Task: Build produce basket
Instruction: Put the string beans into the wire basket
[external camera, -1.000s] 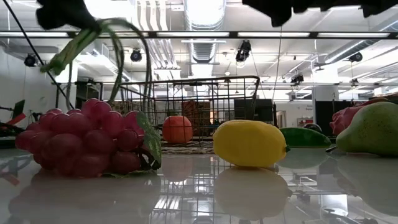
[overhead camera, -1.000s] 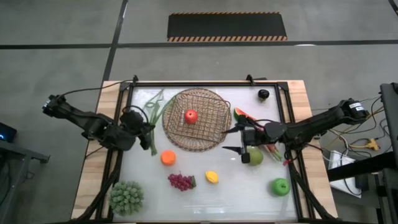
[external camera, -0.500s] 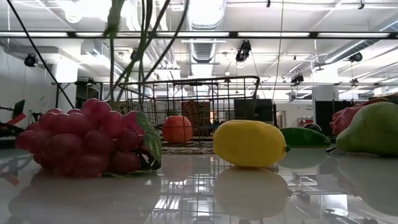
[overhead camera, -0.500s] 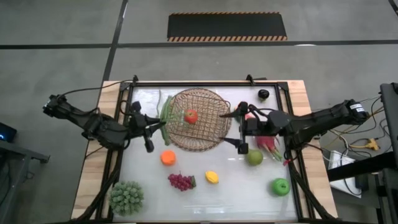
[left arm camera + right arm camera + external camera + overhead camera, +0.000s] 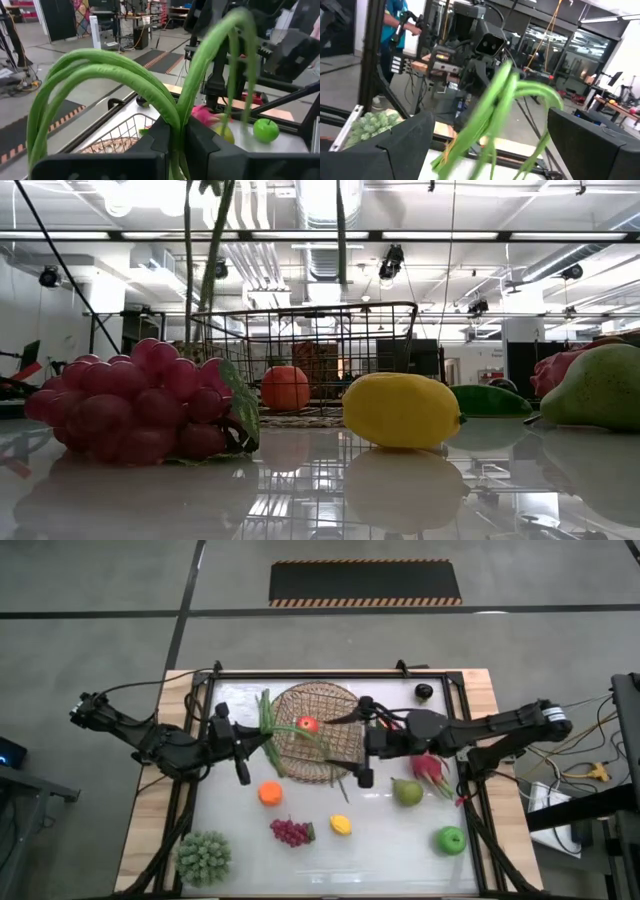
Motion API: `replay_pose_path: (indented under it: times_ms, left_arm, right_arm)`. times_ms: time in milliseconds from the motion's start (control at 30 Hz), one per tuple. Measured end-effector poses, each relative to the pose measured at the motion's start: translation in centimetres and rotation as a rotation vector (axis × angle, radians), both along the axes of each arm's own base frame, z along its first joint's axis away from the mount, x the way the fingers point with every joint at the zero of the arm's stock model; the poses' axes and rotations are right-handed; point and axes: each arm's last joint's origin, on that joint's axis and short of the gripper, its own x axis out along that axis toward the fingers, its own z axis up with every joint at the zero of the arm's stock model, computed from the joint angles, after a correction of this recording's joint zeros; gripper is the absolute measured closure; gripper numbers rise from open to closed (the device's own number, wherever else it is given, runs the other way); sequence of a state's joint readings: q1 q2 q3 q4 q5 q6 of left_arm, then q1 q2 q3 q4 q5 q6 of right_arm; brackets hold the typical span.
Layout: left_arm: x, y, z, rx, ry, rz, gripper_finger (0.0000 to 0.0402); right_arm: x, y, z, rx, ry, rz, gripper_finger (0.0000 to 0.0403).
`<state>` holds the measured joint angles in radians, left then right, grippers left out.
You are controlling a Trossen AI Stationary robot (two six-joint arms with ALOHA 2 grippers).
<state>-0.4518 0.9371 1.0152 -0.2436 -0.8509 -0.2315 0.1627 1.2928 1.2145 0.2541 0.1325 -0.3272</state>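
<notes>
The left gripper (image 5: 243, 743), clamped on the green stalks (image 5: 270, 728), had carried them from beside the basket (image 5: 318, 730) to above its left rim. The right gripper (image 5: 352, 748) had spread its fingers wide and moved in over the basket toward the stalks' free ends. This looked like a handover or joint placing, with a red apple (image 5: 308, 724) already inside.

Green stalks (image 5: 268, 720), tan lattice basket (image 5: 340, 745), yellow lemon (image 5: 401, 411), purple grapes (image 5: 135, 402), orange orange (image 5: 270, 793).

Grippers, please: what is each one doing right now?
Left gripper: shut on the long green stalks.
Right gripper: open, empty, over the round woven basket.
</notes>
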Motion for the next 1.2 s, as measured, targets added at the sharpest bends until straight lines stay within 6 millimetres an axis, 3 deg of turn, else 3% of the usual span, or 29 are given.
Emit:
replay_pose_path:
  times_ms: [233,500,867,1067,1200]
  left_arm:
    - [0.4,-0.2,-0.7,-0.029,0.027,-0.012,0.0387]
    - [1.3,-1.0,-1.2,-0.043,0.058,-0.122,0.0387]
    - [1.2,-2.0,-1.1,-0.012,0.065,-0.316,0.0387]
    - [1.3,-2.9,-0.3,0.078,0.003,-0.481,0.0387]
    - [1.3,-3.0,0.2,0.097,-0.035,-0.497,0.0386]
  right_arm:
    - [3.0,0.0,2.6,-0.023,0.043,-0.014,0.0035]
    - [6.3,-1.0,2.3,-0.028,0.128,-0.024,0.0035]
    - [7.1,-2.6,1.2,-0.015,0.195,-0.018,0.0035]
    - [7.4,-3.1,1.0,0.000,0.202,0.112,0.0035]
    - [7.8,-3.2,0.5,0.014,0.209,0.209,0.0035]
